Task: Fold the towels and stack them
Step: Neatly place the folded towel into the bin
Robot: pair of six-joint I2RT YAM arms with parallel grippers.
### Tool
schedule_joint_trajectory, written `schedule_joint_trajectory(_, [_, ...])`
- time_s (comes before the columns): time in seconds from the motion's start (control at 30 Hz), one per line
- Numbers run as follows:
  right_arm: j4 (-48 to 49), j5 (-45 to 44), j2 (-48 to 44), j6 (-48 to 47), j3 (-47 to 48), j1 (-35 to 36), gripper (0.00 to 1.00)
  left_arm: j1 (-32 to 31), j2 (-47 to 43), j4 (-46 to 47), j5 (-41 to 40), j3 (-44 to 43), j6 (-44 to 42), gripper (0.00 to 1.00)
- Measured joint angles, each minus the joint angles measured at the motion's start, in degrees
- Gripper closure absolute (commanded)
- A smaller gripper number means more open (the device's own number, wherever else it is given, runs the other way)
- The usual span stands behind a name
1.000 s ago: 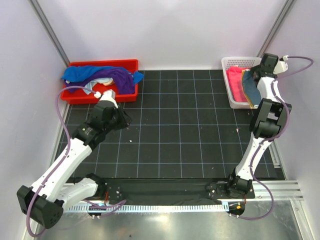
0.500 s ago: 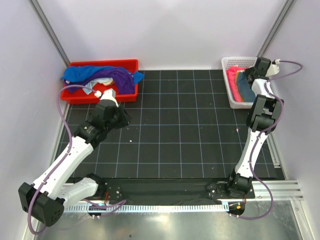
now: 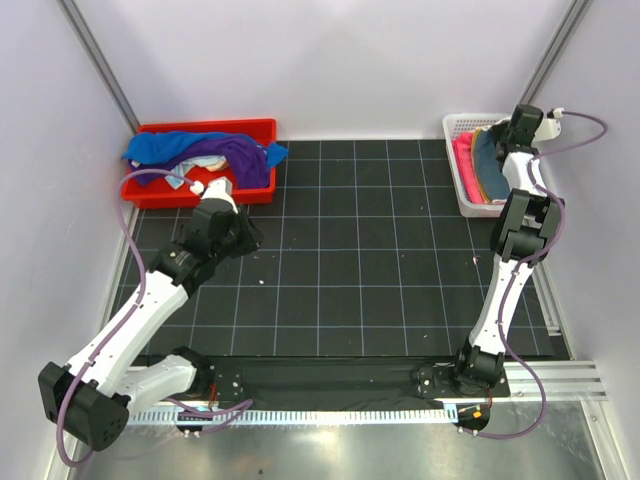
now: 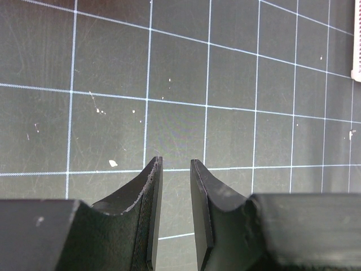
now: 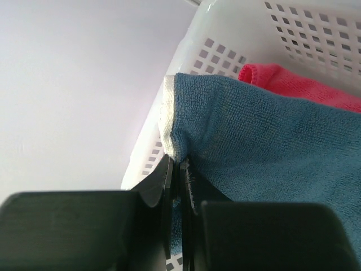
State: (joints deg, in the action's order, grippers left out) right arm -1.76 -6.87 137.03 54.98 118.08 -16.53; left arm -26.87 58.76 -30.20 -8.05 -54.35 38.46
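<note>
Slate-blue soft cloth towel (image 5: pixel 271 141) sits pinched in the clenched right tool (image 5: pixel 179 169), over the white mesh basket (image 3: pixel 462 125) at 1 o'clock, its long side running 12 to 6.

left arm (image 3: pixel 130 320) + right arm (image 3: pixel 497 310): white link shells, black joint housings, purple cable (image 3: pixel 125 212) looped along each. left hand (image 4: pixel 176 164), right hand (image 5: pixel 179 165): matte black fingers (image 4: pixel 141 226), dusty.
</note>
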Motion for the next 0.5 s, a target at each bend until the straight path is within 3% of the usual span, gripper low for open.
schedule_joint_trajectory(0.13, [0.1, 0.2, 0.8, 1.0, 0.7, 0.0, 0.55, 0.0, 0.6, 0.0, 0.0, 0.0, 0.0, 0.7])
schedule_joint_trajectory(0.2, [0.0, 0.5, 1.3, 1.1, 0.7, 0.0, 0.45, 0.0, 0.6, 0.0, 0.0, 0.0, 0.0, 0.7])
schedule_joint_trajectory(0.23, [0.0, 0.7, 1.7, 1.0, 0.7, 0.0, 0.36, 0.0, 0.7, 0.0, 0.0, 0.0, 0.0, 0.7])
schedule_joint_trajectory(0.33, [-0.4, 1.0, 2.1, 0.9, 0.7, 0.0, 0.3, 0.0, 0.7, 0.0, 0.0, 0.0, -0.1, 0.7])
schedule_joint_trajectory(0.5, [-0.6, 1.1, 2.1, 0.8, 0.7, 0.0, 0.28, 0.0, 1.1, 0.0, -0.3, 0.0, 0.0, 0.69])
